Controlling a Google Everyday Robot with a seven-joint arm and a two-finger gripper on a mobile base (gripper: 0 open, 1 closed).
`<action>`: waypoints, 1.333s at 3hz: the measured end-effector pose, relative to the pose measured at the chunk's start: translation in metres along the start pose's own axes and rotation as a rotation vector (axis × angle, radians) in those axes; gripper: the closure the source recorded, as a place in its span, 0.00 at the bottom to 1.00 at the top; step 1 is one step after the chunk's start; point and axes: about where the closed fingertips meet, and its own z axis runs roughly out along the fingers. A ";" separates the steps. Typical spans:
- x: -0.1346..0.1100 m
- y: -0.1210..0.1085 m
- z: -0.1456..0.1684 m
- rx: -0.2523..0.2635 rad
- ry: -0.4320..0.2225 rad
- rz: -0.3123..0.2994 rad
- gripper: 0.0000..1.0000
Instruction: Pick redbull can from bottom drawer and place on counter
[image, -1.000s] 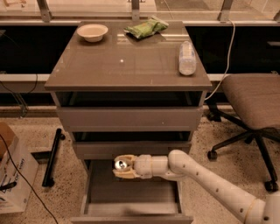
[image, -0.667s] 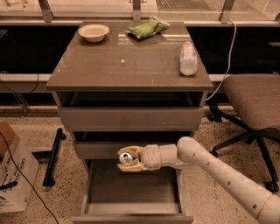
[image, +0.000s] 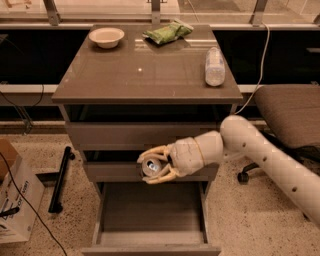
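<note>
The end effector (image: 145, 170) pinches the can (image: 151, 167) between its two pale fingers, one above and one below. The can stands roughly upright in the grip, with its silver top turned toward the camera. It hangs in front of the middle drawer's face, above the far end of the open bottom drawer (image: 150, 212), and touches neither. The arm (image: 260, 150) reaches in from the right.

By the look of it the pick is done and the carry is in hand: the can is out of the drawer but well below the bench (image: 150, 75).

The next move calls for a lift, and the bench edge overhangs the cabinet. The can should therefore come toward the near side before rising, so that can and wrist do not catch the lip. It can then go up past the edge and away over the slab. The wrist will likely need little turning for the can to land upright.

The near and middle part of the bench looks the best landing spot. A bowl (image: 106, 36) sits far left, a green packet (image: 167, 32) far middle, and a bottle (image: 215, 66) lies on its side at the right. With the arm coming from the right, that bottle is the thing most likely to be knocked.
</note>
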 end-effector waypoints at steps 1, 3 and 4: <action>-0.052 -0.016 -0.015 -0.053 0.093 -0.108 1.00; -0.097 -0.048 -0.032 -0.079 0.157 -0.244 1.00; -0.114 -0.063 -0.043 -0.007 0.206 -0.273 1.00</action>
